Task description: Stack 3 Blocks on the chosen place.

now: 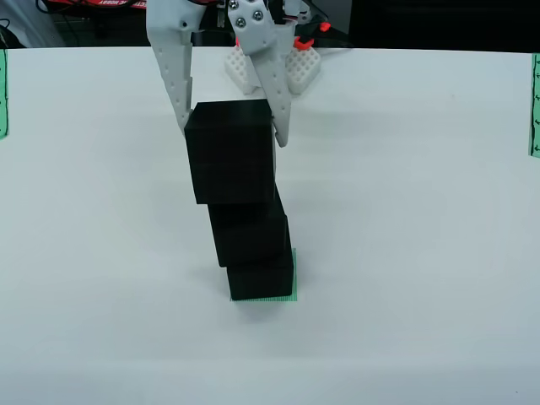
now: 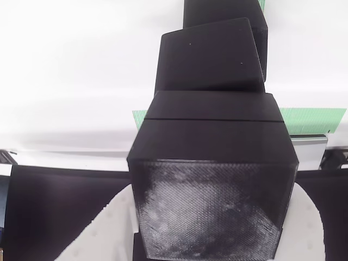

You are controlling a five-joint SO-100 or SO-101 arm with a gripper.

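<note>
Front view: three black blocks stand in one column toward the middle of the white table point(image 1: 101, 253), the bottom block point(image 1: 261, 280) seated on the green striped square point(image 1: 293, 278), whose edge shows along the block's front and right. The middle block point(image 1: 249, 229) rests on it, shifted slightly left and twisted; the top block point(image 1: 232, 152) sits further left again, so the column leans. The gripper point(image 1: 231, 126) stands over the stack with a white finger pressed against each side of the top block; I judge it clasped on that block, not yet let go. View riding on the gripper: the top block's dotted face point(image 2: 209, 209) lies between the white fingers point(image 2: 98, 234), with the lower blocks stepped behind it. Judgement: stacking is essentially complete; what remains is release and withdrawal without tipping the offset column. Surface is plain, matte and white. Narrow green strips point(image 1: 535, 105) lie at the table's left and right edges; white gridded fixtures point(image 1: 295, 67) sit at the far edge against a dark background.
</note>
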